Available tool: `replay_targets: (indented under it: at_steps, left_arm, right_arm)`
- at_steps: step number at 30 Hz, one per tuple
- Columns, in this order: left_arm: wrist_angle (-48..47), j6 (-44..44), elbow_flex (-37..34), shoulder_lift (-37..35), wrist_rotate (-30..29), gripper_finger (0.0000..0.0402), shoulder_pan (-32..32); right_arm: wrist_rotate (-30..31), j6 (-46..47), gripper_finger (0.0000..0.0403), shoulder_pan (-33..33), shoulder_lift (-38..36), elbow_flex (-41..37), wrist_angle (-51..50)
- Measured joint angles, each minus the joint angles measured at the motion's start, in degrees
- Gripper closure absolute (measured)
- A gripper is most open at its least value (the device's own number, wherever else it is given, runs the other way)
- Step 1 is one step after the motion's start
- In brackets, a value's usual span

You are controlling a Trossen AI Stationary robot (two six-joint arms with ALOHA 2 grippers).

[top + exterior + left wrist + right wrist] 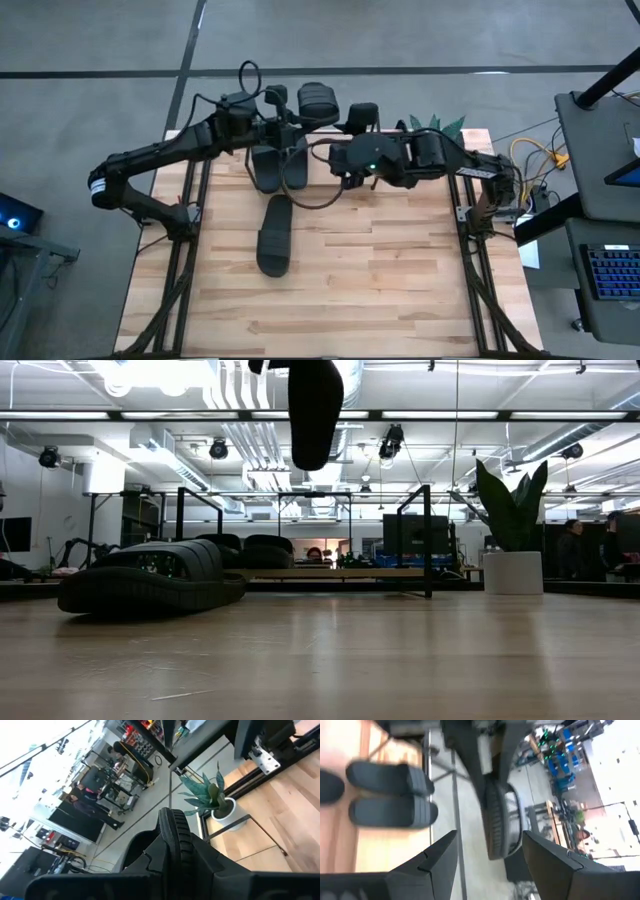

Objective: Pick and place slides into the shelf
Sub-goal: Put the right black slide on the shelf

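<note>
The table (380, 270) carries the shelf (400, 205) along its far edge, with two sandals (278, 166) resting on it. Another sandal (274, 238) lies left of the table's middle. The left gripper (300, 118) pinches a fourth sandal (318, 103) above the far edge. The right gripper (338, 165) hovers beside it, fingers spread.

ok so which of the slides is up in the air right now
The slide held up by the left gripper near the shelf; two slides sit on the shelf, another lies on the table.
</note>
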Motion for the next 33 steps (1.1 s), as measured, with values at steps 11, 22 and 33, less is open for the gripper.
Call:
replay_targets:
  at_steps: [11, 22, 33]
  left_arm:
    - [-1.1, 1.2, 1.5, 0.3, -0.5, 0.0374, -2.3]
    - [-1.5, 1.3, 1.4, 0.3, -2.1, 0.0374, -3.4]
    - [-1.5, 0.7, 1.4, 0.2, -2.3, 0.0372, -3.8]
  right_arm:
    - [-2.6, 0.1, 0.0193, -3.7, 1.7, 0.0, 1.4]
    - [-4.7, -2.1, 0.0208, -4.1, 2.9, 0.0, 4.3]
    - [-3.1, -4.2, 0.0371, -4.1, 2.9, 0.0, 4.4]
